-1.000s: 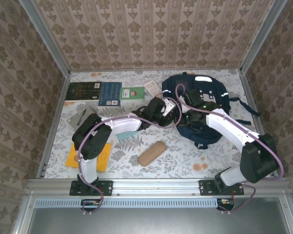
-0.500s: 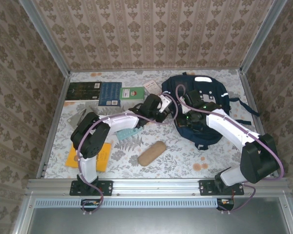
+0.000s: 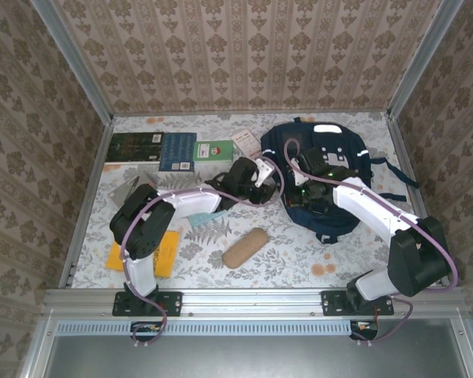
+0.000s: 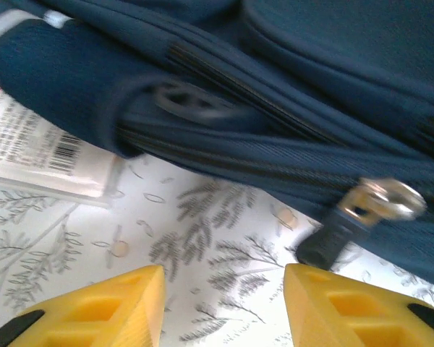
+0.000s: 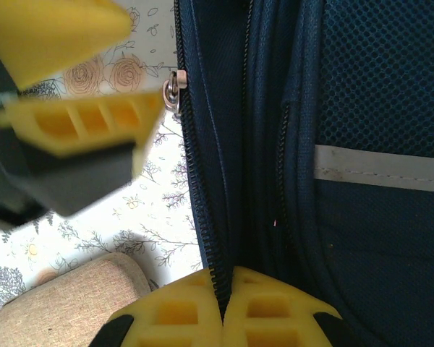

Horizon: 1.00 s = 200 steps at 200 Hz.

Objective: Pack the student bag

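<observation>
The student bag [image 3: 325,156], navy with white stripes, lies at the back right of the table. My left gripper [image 3: 268,175] hovers at its left edge, open, with bare tablecloth between the yellow fingers [image 4: 224,289]. The bag's metal zipper pull [image 4: 380,201] with its dark tab lies just beyond the right fingertip, not held. My right gripper [image 3: 306,197] rests on the bag's near left side. In the right wrist view it [image 5: 224,303] is shut on the bag's zipper edge [image 5: 202,181]. The left gripper's fingers [image 5: 79,123] show there beside the zipper pull [image 5: 176,88].
A tan pencil case [image 3: 246,246] lies mid-table. Dark books [image 3: 154,148], a green card [image 3: 213,150] and a white booklet [image 3: 244,142] line the back. An orange notebook [image 3: 142,250] sits front left. A barcoded packet [image 4: 36,144] lies partly under the bag's corner.
My left gripper has shifted a little back and forth along the bag's left edge and stands close to the zipper pull. The right arm has held still.
</observation>
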Each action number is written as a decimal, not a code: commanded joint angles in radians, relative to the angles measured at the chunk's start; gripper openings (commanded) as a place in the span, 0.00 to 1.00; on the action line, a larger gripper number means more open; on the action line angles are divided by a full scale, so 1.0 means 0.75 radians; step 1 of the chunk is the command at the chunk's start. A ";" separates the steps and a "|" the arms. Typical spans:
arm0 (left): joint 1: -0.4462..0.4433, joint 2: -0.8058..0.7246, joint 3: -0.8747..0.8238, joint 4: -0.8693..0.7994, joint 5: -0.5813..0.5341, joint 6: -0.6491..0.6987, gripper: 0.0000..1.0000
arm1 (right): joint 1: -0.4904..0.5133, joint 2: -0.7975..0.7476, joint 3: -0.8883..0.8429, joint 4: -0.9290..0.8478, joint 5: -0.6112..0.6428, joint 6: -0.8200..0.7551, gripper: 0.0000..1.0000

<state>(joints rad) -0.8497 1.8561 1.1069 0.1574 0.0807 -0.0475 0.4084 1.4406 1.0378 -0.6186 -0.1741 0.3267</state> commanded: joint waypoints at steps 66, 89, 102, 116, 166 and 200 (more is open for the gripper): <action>-0.146 -0.050 -0.097 0.183 -0.336 0.148 0.52 | -0.013 -0.058 0.061 -0.011 -0.060 0.051 0.00; -0.147 -0.020 -0.063 0.198 -0.379 0.161 0.52 | -0.013 -0.058 0.047 -0.005 -0.066 0.063 0.00; -0.145 -0.009 -0.039 0.207 -0.384 0.168 0.52 | -0.013 -0.057 0.040 -0.004 -0.066 0.071 0.00; -0.145 0.003 -0.017 0.209 -0.369 0.186 0.52 | -0.012 -0.058 0.035 -0.004 -0.066 0.075 0.00; -0.166 0.036 -0.003 0.195 -0.393 0.225 0.52 | -0.013 -0.099 0.024 0.002 -0.060 0.084 0.00; -0.160 0.058 0.034 0.197 -0.447 0.229 0.43 | -0.014 -0.093 0.016 0.015 -0.068 0.091 0.00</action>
<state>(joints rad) -0.9684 1.8744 1.0901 0.2924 -0.2146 0.1028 0.3973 1.4059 1.0386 -0.6304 -0.1921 0.3710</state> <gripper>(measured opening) 0.464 0.043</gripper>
